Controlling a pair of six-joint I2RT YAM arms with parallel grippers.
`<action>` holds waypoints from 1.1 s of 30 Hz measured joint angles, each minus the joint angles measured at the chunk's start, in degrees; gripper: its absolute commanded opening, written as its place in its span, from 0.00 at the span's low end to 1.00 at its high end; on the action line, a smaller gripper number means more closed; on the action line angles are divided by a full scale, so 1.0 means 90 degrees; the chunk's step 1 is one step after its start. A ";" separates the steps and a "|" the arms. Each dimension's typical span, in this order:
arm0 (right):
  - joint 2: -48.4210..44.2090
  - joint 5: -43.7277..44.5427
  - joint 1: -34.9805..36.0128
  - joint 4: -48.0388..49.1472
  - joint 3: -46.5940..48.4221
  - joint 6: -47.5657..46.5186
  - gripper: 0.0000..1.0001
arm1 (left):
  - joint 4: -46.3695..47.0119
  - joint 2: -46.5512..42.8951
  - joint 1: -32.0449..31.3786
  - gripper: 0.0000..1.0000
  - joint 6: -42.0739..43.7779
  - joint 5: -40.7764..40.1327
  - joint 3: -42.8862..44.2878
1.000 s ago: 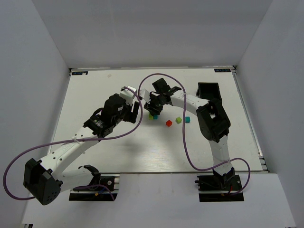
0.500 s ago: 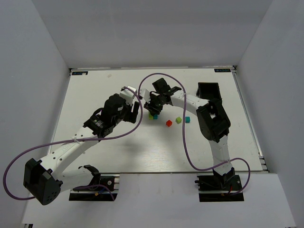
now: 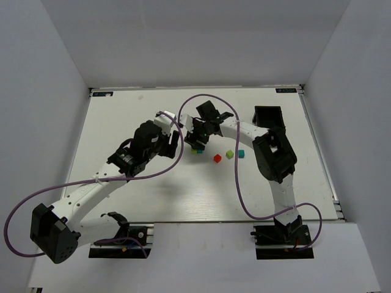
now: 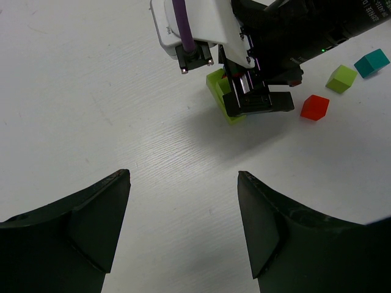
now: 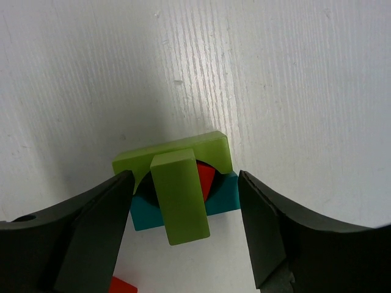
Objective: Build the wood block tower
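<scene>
Wood block tower (image 5: 180, 201) stands on the counter (image 5: 275, 73) between the spread jaws of the right end effector (image 5: 183, 177); left end effector (image 4: 183, 174) hangs left of it, likewise apart.

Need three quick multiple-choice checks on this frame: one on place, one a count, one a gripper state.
1. Seen from above, where do the red cube, lime cube and teal cube lie relative to the tower?
A. To its right
B. To its left
C. Stacked on top of it

2. How many cubes lie loose on the table, apart from the tower?
A. One
B. Three
C. Five

3. What state is the right gripper in?
A. Shut on the top block
B. Open, one finger on each side of the tower
C. Open, far off to the side of the tower

Answers:
1 A: all three sit in a short row right of the tower in the top view.
2 B: only the red, lime and teal ones lie apart.
3 B: the wrist view shows the fingers spread, with the tower between them.
</scene>
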 measured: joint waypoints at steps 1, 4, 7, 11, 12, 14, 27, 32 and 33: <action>-0.0007 -0.0005 0.0000 0.0034 -0.0022 0.0000 0.75 | 0.0000 0.0000 0.0000 0.81 0.0000 0.0000 0.0000; -0.0053 -0.0022 -0.0005 0.0121 -0.0102 -0.0005 0.75 | 0.0000 0.0000 0.0000 0.81 0.0000 0.0000 0.0000; -0.0131 -0.0027 -0.0015 0.0124 -0.0199 -0.0005 0.75 | 0.0000 0.0000 0.0000 0.81 0.0000 0.0000 0.0000; -0.0321 -0.0049 -0.0029 0.0109 -0.0296 -0.0005 0.75 | 0.0000 0.0000 0.0000 0.81 0.0000 0.0000 0.0000; -0.0386 -0.0061 -0.0036 0.0109 -0.0301 -0.0007 0.75 | 0.0000 0.0000 0.0000 0.81 0.0000 0.0000 0.0000; -0.0578 -0.0097 -0.0049 0.0095 -0.0306 -0.0012 0.75 | 0.0000 0.0000 0.0000 0.81 0.0000 0.0000 0.0000; -0.3677 0.0257 -0.0733 0.1054 -0.2254 -0.0095 0.58 | 0.0000 -0.0022 0.0000 0.00 -0.0015 0.0053 -0.0036; -0.3706 0.0017 -0.1299 0.0947 -0.3092 -0.0673 0.91 | -0.0002 -0.0070 0.0000 0.39 0.0056 0.0104 -0.0090; -0.3706 -0.0095 -0.1433 0.0901 -0.3240 -0.0831 0.78 | 0.0007 -0.0080 0.0000 0.49 0.0022 0.0114 -0.0090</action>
